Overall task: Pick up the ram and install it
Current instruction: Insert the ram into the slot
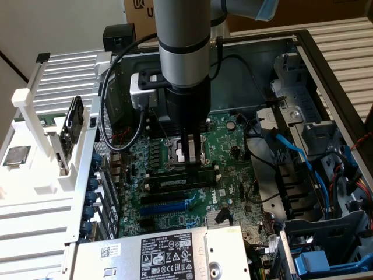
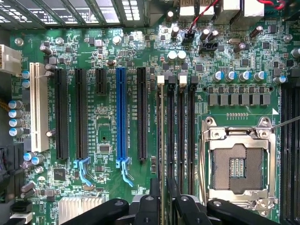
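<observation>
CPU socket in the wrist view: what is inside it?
The CPU socket holds no chip: its bare contact field shows inside its metal frame. The gripper covers part of one edge of that frame, so that strip cannot be checked.

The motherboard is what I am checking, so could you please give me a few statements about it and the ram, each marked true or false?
1. The CPU socket is empty. True.
2. The ram lies flat on the white rack outside the case. False: it stands on edge among the memory slots, held by the tool.
3. One long expansion slot is blue. True.
4. The tool hangs over the white expansion slot. False: it is at the memory slots, right beside the CPU socket.
</observation>
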